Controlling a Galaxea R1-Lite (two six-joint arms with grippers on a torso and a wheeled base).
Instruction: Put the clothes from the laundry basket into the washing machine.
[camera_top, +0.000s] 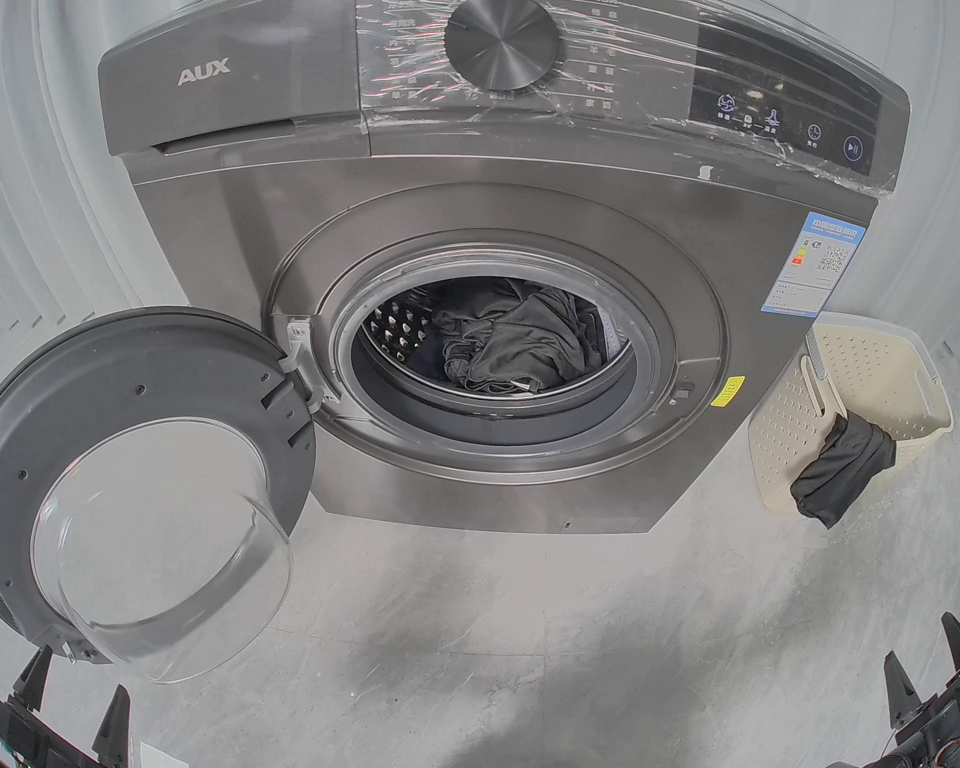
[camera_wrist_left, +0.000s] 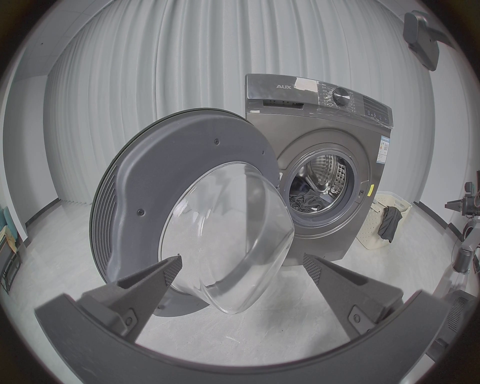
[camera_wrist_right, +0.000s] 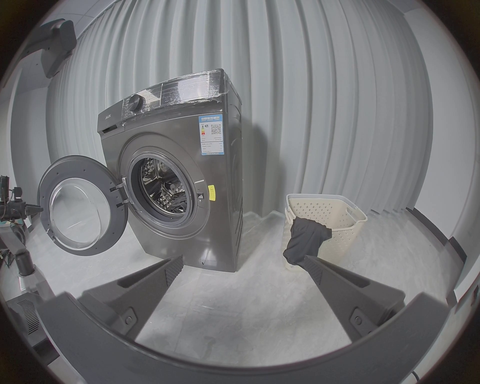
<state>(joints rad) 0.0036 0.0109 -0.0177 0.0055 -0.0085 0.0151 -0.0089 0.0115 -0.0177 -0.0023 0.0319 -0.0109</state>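
Observation:
A grey front-loading washing machine (camera_top: 500, 200) stands ahead with its round door (camera_top: 150, 480) swung open to the left. Dark clothes (camera_top: 515, 335) lie inside the drum. A cream perforated laundry basket (camera_top: 880, 380) sits on the floor to the machine's right, with a dark garment (camera_top: 842, 467) draped over its front rim. My left gripper (camera_wrist_left: 242, 265) is open and holds nothing, low at the left in front of the door. My right gripper (camera_wrist_right: 242, 265) is open and holds nothing, low at the right, well short of the basket (camera_wrist_right: 332, 212).
The open door (camera_wrist_left: 190, 200) juts out into the floor space on the left. A pale curtain wall (camera_wrist_right: 325, 100) runs behind the machine and basket. Bare grey floor (camera_top: 560, 620) lies between me and the machine.

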